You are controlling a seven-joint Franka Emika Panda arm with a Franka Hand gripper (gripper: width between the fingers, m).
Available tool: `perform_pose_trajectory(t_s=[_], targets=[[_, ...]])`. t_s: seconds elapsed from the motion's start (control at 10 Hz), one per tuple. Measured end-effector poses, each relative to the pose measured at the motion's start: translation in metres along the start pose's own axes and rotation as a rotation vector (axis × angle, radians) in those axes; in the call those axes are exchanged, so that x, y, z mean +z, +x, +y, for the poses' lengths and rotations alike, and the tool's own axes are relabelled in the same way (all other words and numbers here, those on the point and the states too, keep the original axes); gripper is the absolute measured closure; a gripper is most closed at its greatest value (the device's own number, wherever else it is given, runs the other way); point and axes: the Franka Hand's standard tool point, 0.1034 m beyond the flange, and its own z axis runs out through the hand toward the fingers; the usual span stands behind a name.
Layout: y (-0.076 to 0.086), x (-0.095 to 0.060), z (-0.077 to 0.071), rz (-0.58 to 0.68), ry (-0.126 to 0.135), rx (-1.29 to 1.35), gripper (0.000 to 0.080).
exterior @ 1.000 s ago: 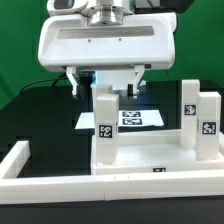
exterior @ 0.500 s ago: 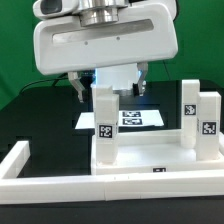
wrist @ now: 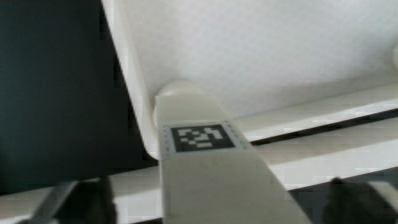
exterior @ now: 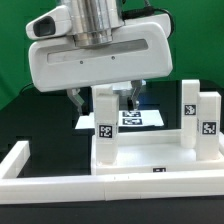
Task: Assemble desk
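In the exterior view we face the desk top (exterior: 150, 160) from low and close in front, with the arm behind it. In the wrist view we look steeply down, very near, along one tagged leg (wrist: 205, 140) standing on that top. Both views share this leg (exterior: 105, 125).

Robotics lab bench.
A green backdrop (exterior: 20, 50) is hanging behind a black table (exterior: 40, 115) bearing the marker board (exterior: 140, 119).

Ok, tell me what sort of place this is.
Most likely a robotics lab test bench, not a home or workshop. A robot gripper works over a black table against a green backdrop, and the white desk leg and marker board carry printed tracking tags.
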Motion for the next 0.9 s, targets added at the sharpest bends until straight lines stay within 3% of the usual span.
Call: perform_pose_trajectory(t_s=[0.1, 0.2, 0.3, 0.7, 0.9], targets=[[0.0000, 0.0001, -0.0002, 0.000, 0.001, 0.018, 0.0263], [-0.0002, 0.0002, -0.0001, 0.000, 0.002, 0.105, 0.0463], [-0.0002, 0.0004, -0.0003, 0.000, 0.002, 0.138, 0.0511], [-0.0003, 0.0004, -0.0011, -0.001, 0.004, 0.397, 0.0511], [0.0003, 0.0005, -0.0061, 0.003, 0.006, 0.674, 0.0511]])
